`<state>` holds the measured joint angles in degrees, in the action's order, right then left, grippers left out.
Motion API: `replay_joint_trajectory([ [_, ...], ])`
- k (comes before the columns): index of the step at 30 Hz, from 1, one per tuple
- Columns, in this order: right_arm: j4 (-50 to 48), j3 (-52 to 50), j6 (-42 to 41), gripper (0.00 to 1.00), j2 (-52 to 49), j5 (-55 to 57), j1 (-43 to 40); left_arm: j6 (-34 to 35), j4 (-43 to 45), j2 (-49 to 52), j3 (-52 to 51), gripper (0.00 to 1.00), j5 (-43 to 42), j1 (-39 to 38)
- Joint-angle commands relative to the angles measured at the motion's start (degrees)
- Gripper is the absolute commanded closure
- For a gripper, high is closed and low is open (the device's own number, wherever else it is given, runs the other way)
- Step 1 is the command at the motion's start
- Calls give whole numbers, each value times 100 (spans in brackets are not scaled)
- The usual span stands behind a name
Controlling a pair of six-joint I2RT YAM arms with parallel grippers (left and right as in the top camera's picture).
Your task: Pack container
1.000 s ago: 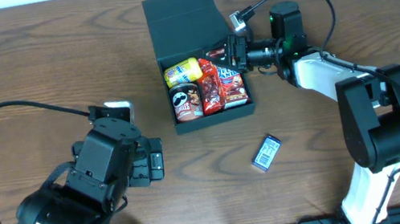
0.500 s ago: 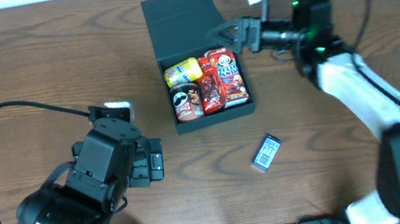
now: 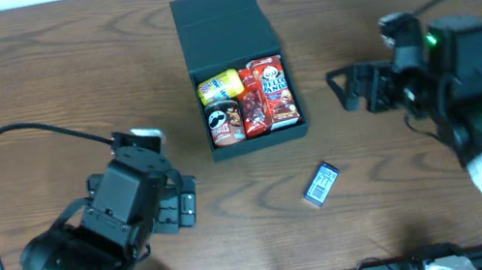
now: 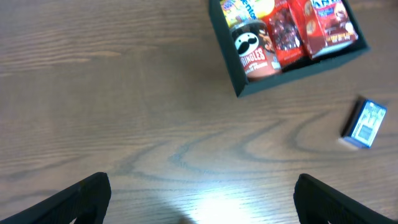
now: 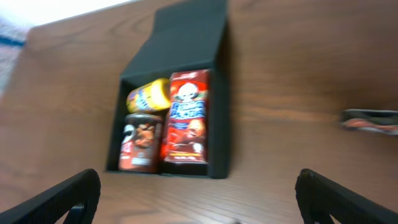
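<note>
The container [image 3: 256, 143] is a dark square box at the table's middle back, its flap lid [image 3: 218, 23] standing open behind it. Inside lie a yellow packet [image 3: 219, 87], a Pringles can [image 3: 224, 123] and two red snack packs [image 3: 263, 98]. My right gripper [image 3: 343, 90] hangs open to the right of the box, apart from it, with nothing between its fingers [image 5: 68, 199]. My left gripper [image 3: 189, 200] stands open at the front left, empty, over bare wood [image 4: 202, 205]. Both wrist views show the box [image 4: 305, 67] [image 5: 221, 124] ahead.
A small blue packet [image 3: 321, 183] lies on the table in front of the box, to its right; it also shows in the left wrist view [image 4: 365, 123]. A blurred small flat thing [image 5: 370, 121] sits at the right edge of the right wrist view. Black cables trail from both arms.
My right gripper has pulled back from over the box's right side, moving right and toward the front, still open. The left arm has barely moved.
</note>
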<state>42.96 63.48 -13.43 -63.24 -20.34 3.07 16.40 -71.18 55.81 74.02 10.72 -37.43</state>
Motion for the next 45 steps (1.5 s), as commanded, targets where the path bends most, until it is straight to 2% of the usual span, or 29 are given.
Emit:
replay_joint_trajectory([
  [1,352,4,278,1,754,1167,-17,-186,7,-20,-181,5,-7,-385],
  [7,1340,4,-221,1,1744,2496,-339,-66,925,560,-656,5,-396,-1451],
  [15,1851,4,-61,1,1475,2098,-1025,308,2356,2553,-629,5,-638,-2470],
  [20,1932,4,197,1,957,1834,-1193,334,2929,3342,-564,5,-1036,-2575],
  [24,2013,4,197,1,463,1821,-1193,326,2935,4026,-258,5,-1086,-2579],
  [27,1980,4,197,1,175,1816,-1193,68,2924,4618,140,5,-1078,-2601],
  [33,1963,4,197,1,-15,1816,-1193,-236,2747,5523,914,5,-1080,-2629],
  [45,1897,2,192,1,-22,1899,-1353,-273,2776,6166,1082,5,-940,-2673],
])
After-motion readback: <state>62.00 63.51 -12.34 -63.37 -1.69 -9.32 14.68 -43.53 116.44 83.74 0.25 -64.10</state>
